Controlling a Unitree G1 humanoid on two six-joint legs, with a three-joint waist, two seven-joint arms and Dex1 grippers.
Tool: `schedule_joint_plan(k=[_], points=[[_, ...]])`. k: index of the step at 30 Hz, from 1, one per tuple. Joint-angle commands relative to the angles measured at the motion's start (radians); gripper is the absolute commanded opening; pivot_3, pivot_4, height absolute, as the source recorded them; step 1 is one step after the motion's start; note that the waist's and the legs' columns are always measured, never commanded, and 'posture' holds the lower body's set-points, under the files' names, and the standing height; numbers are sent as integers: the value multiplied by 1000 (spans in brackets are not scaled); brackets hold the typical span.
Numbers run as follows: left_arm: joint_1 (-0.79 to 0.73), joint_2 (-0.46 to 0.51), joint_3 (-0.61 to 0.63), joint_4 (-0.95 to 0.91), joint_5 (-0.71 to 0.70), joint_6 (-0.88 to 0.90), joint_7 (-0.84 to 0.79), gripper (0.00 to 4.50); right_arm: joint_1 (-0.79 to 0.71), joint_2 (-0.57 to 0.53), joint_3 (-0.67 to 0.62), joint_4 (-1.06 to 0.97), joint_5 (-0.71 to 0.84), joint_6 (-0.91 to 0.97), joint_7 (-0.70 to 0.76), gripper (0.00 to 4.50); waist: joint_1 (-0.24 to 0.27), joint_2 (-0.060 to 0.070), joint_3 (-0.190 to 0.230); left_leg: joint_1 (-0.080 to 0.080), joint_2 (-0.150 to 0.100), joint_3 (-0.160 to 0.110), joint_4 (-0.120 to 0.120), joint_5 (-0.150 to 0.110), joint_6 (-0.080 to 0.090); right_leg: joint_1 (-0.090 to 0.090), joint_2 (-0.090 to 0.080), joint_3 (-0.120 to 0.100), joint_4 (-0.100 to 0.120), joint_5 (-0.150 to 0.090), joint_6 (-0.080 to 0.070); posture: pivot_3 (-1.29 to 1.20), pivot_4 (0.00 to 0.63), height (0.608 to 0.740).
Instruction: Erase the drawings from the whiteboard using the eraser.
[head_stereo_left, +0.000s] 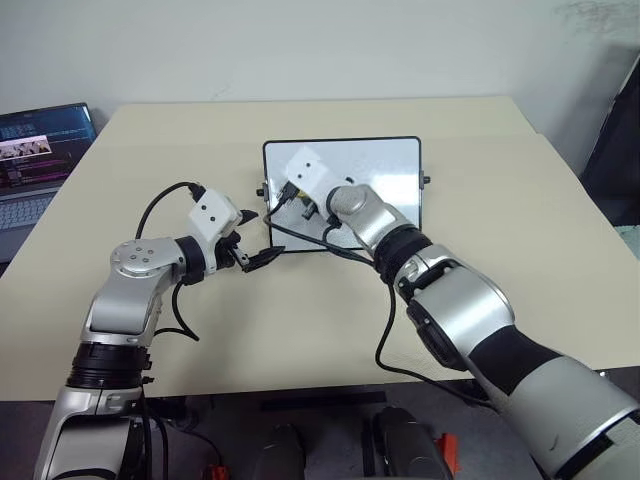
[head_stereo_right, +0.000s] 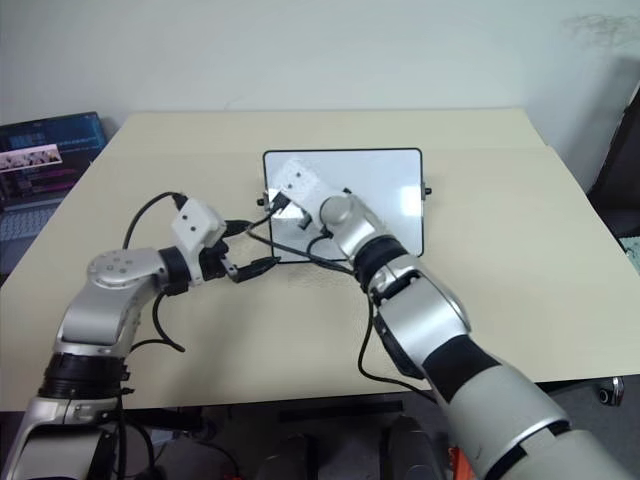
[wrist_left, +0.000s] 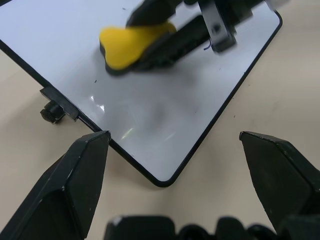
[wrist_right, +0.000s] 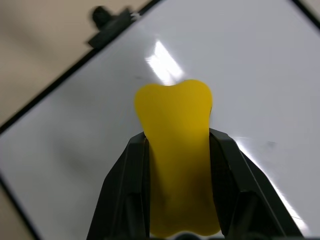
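The whiteboard (head_stereo_left: 385, 175) lies flat on the beige table, black-framed, with a knob (wrist_left: 50, 112) at its side. My right gripper (wrist_right: 177, 137) is shut on the yellow eraser (wrist_right: 177, 150), whose dark underside rests on the left part of the board (wrist_left: 150, 125). The eraser (wrist_left: 132, 45) sticks out past the fingertips. A small dark hook-shaped mark of the drawings (wrist_left: 206, 48) shows on the board beside the right gripper's fingers. My left gripper (head_stereo_left: 258, 238) is open and empty just off the board's near left corner, its two fingers either side of that corner in the left wrist view.
A laptop (head_stereo_left: 40, 160) with a lit screen stands at the table's far left edge. Black cables loop from both wrists over the table in front of the board. A dark object (head_stereo_left: 615, 140) stands beyond the table's right edge.
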Motion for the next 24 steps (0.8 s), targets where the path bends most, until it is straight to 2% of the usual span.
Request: schedule_joint_plan(k=[1,7,16,24], points=[[-17,14,24,-12,-11,-21,1,4500,8,-13,6,-13,-15,18,9,1216,1,0,0,0,0,0,0,0,0,0,0,0,0,0,0,0,150,740],[-13,15,25,-23,-13,-13,3,4500,-12,-64,-28,-8,-6,35,-48,1216,5,0,0,0,0,-1,0,0,0,1,0,-1,0,0,0,0,150,740],[-28,13,16,-9,-9,-15,-2,4500,-23,-156,-28,-1,-27,44,-49,1203,17,0,0,0,0,-2,2,0,0,2,0,-2,0,0,0,0,150,740],[-51,8,5,9,-5,-20,-8,4500,-24,-149,-15,-4,-34,41,-43,1200,18,0,0,1,0,-2,2,1,0,3,0,-2,0,0,0,0,150,740]])
